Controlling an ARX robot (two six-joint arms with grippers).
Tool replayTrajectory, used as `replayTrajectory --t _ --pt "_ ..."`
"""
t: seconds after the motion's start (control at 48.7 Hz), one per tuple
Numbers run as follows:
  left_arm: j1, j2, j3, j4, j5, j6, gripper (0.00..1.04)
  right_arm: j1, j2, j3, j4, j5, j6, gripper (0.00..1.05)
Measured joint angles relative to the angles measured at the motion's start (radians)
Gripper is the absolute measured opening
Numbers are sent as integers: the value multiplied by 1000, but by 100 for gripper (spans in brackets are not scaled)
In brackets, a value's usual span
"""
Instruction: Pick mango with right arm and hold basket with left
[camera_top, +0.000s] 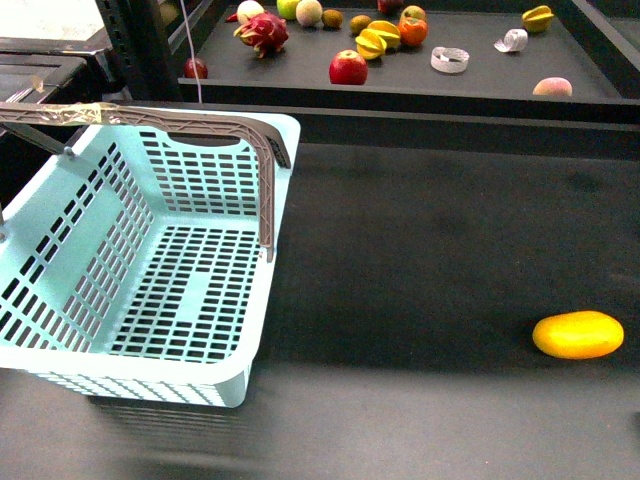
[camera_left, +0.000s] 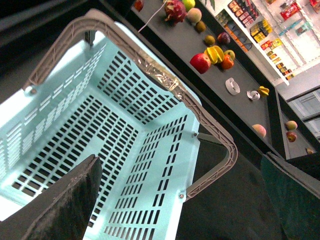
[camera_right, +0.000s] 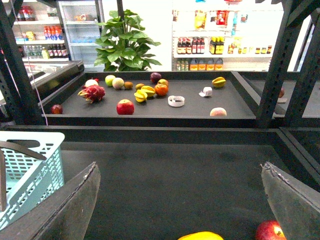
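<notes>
Mango: the mango (camera_top: 578, 334) lies on its side on the dark desk (camera_top: 420, 250), far over to the right and towards the near edge. Nothing touches it.
Mango from the right wrist: only its yellow top (camera_right: 201, 235) shows at the picture's edge. It sits below the gap between the two fingers.
Basket: the basket (camera_top: 150, 375) stands upright on the left part of the desk, open side up. It is well apart from the mango.
Handle: a grey-brown handle (camera_top: 200, 122) stands raised over the basket's far rim. Shiny tape is wrapped round part of its top bar.
Left fingers: the left fingers (camera_left: 60, 205) are spread wide with nothing between them. They are still short of the basket, and I see no contact with the wall or the handle.
Right fingers: the right fingers (camera_right: 70, 205) are spread wide too and grip nothing. They are held back on the near side of the desk, with a corner of the basket (camera_right: 30, 165) off to one side.
Red apple: a red apple (camera_right: 270, 232) lies on the desk near the mango, partly cut off by the picture's edge. It shows only in the right wrist view.
Back shelf: the back shelf (camera_top: 470, 85), behind the desk, carries loose fruit well away from both fingers. On it are a dragon fruit (camera_top: 262, 33), a star fruit (camera_top: 378, 42), a peach (camera_top: 552, 88) and a tape roll (camera_top: 449, 60).
</notes>
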Motion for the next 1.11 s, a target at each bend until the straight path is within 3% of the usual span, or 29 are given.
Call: replayTrajectory --t 0.123,0.267,0.637,0.965,1.109 --pt "-1 332 113 122 20 -163 99 0 0 0 0 0 0 96" --pt "-26 523 266 140 13 -247 99 0 0 0 0 0 0 96" --pt "-34 793 583 87 -8 -289 99 0 0 0 0 0 0 96" --pt "-67 942 744 45 -38 -289 99 0 0 0 0 0 0 96" --pt "-86 976 779 31 -52 -288 74 0 0 0 0 0 0 96"
